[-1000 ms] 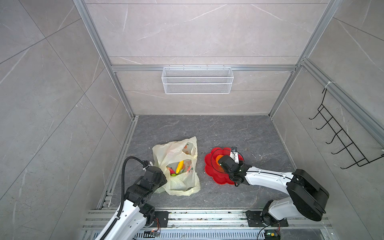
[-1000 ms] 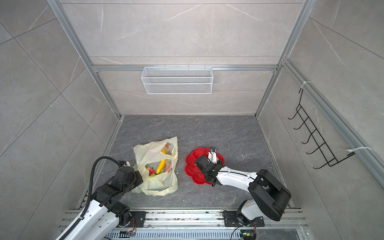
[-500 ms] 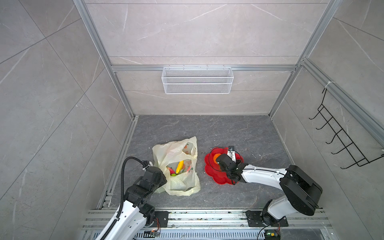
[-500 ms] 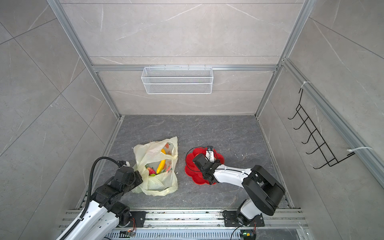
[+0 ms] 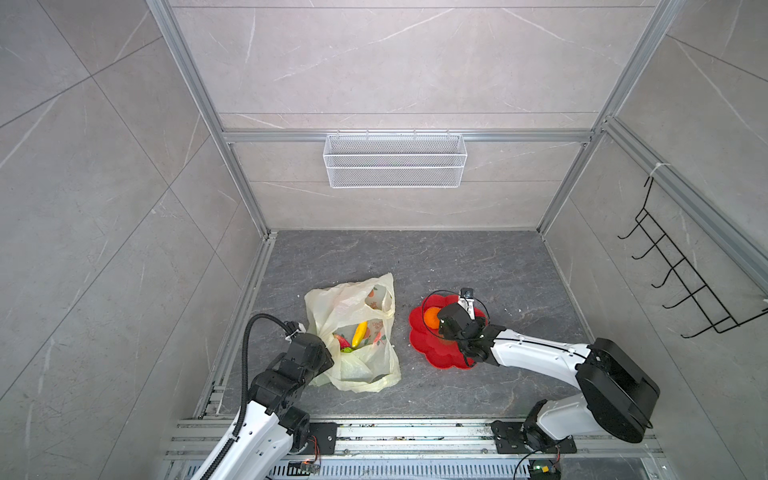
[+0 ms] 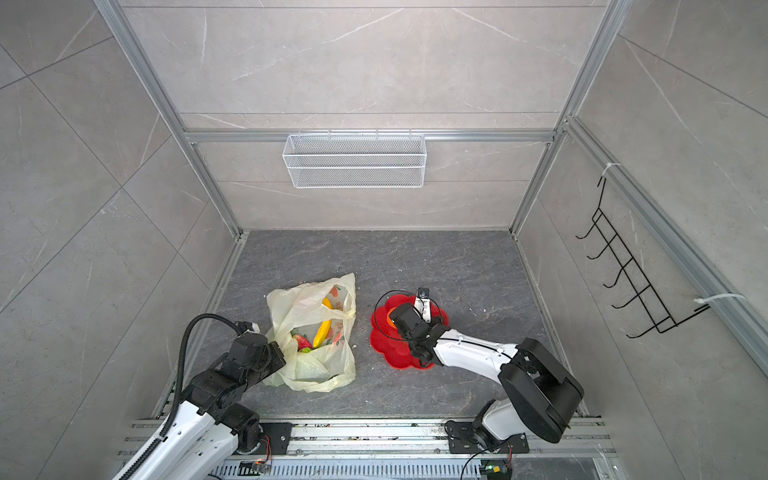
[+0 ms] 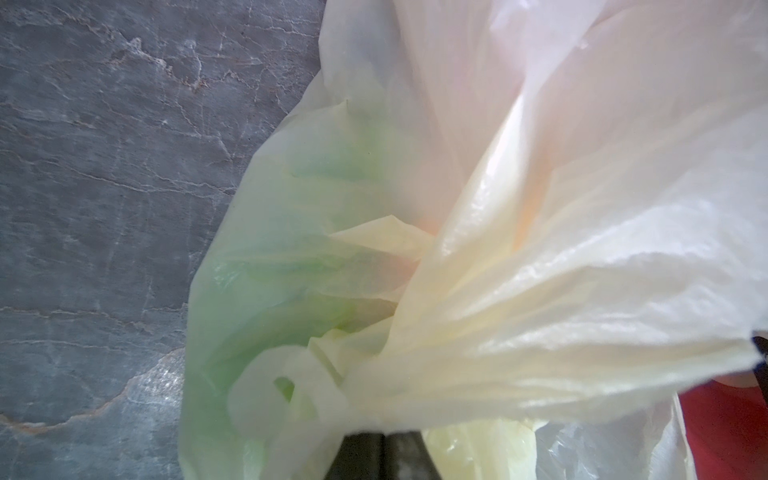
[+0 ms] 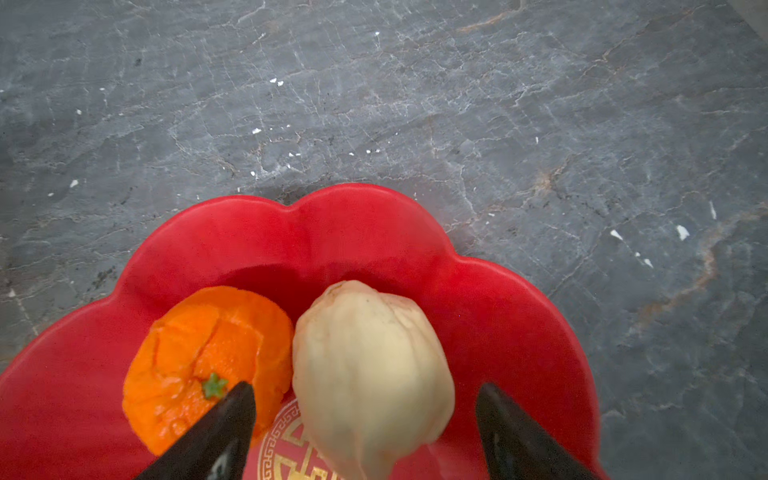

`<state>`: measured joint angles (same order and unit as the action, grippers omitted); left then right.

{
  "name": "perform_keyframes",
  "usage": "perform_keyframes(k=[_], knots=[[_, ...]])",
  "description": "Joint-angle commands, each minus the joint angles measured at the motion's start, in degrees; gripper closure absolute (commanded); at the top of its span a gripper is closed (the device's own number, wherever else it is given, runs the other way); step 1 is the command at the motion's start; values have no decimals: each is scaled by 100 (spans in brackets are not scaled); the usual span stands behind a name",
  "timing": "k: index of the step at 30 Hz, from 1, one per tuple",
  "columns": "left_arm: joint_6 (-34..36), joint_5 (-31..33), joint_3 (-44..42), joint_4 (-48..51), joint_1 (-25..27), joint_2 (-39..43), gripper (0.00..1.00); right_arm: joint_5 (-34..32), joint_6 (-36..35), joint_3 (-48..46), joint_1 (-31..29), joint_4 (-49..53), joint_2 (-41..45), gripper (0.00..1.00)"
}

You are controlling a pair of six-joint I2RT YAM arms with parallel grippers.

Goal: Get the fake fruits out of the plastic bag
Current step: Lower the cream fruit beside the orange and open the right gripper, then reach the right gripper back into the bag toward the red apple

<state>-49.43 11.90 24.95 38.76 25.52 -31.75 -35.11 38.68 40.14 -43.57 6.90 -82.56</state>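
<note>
The pale-yellow plastic bag (image 5: 345, 299) (image 6: 303, 303) lies left of centre on the grey floor. Through its mouth show a yellow banana (image 5: 360, 333) (image 6: 322, 332), a red strawberry (image 5: 343, 341) (image 6: 302, 342) and something green. My left gripper (image 5: 326, 351) (image 6: 277, 353) (image 7: 384, 453) is shut on bunched plastic at the bag's near-left edge. My right gripper (image 5: 451, 328) (image 8: 365, 386) hangs open over the red flower-shaped plate (image 5: 432, 353) (image 8: 353, 216). On the plate lie an orange (image 5: 432, 319) (image 8: 199, 353) and a beige peach (image 8: 370, 374). The peach rests between the spread fingers, with a gap beside it.
A white wire basket (image 5: 395, 160) hangs on the back wall. A black hook rack (image 5: 681, 286) is fixed to the right wall. Aluminium rails (image 5: 374, 432) run along the front edge, and white crumbs dot the floor.
My right gripper's jaws have spread wider over the plate, and its arm has shifted slightly. The left arm and the bag have not moved.
</note>
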Motion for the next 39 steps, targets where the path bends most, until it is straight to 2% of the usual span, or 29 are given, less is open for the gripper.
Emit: perform_keyframes(k=[1,5,8,12,14,17,23,31,35,39], knots=[[65,50,33,9,15,-21,100,-129,79,118,-30,514,384,16],[98,108,83,43,15,-37,100,-421,-266,340,-464,908,1035,17],[125,201,122,93,15,-21,100,-219,-588,590,-1018,868,1336,19],[52,341,138,254,15,56,100,894,-660,892,-1624,290,1086,23],[-56,348,186,381,15,81,100,1616,-617,1177,-1848,8,641,25],[-200,391,230,524,15,-27,100,2326,-489,1541,-2057,-448,12,27],[-302,419,436,479,7,-489,100,3353,59,2382,-2077,-916,-1283,30],[78,440,878,3,-33,-990,100,3310,362,3673,-1912,-494,-2658,32],[318,342,933,-241,-153,-1033,100,3422,1207,4049,-1601,-369,-3210,33],[382,-218,737,-836,-473,-1160,100,3489,1783,4589,-1473,-180,-3707,33]])
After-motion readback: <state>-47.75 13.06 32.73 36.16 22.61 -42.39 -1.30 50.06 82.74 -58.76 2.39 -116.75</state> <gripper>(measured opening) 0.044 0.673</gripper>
